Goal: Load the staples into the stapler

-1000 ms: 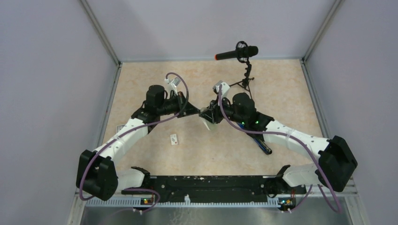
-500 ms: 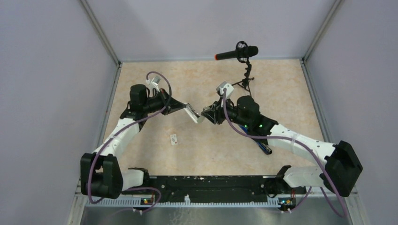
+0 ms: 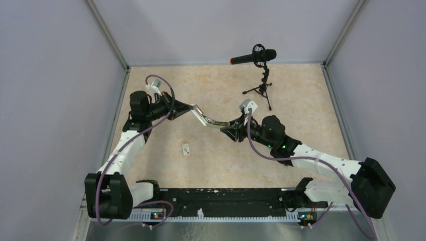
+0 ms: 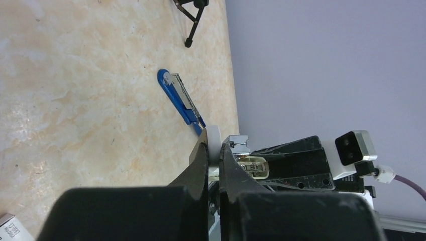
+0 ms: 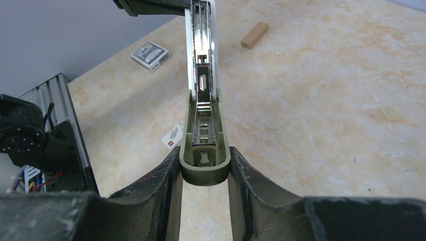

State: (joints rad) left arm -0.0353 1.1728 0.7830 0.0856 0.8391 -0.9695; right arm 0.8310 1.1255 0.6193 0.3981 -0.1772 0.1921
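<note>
Opened stapler (image 5: 205, 174) stretches between left claw (image 4: 213, 150) and right claw (image 5: 205, 156).

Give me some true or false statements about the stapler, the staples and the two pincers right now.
1. The left pincer and the right pincer both grip the stapler. True.
2. The stapler is folded shut. False: its halves are swung open and the metal rail shows.
3. The staples box lies on the table, with no pincer on it. True.
4. The right pincer holds the wooden block. False: the block lies on the table.
</note>
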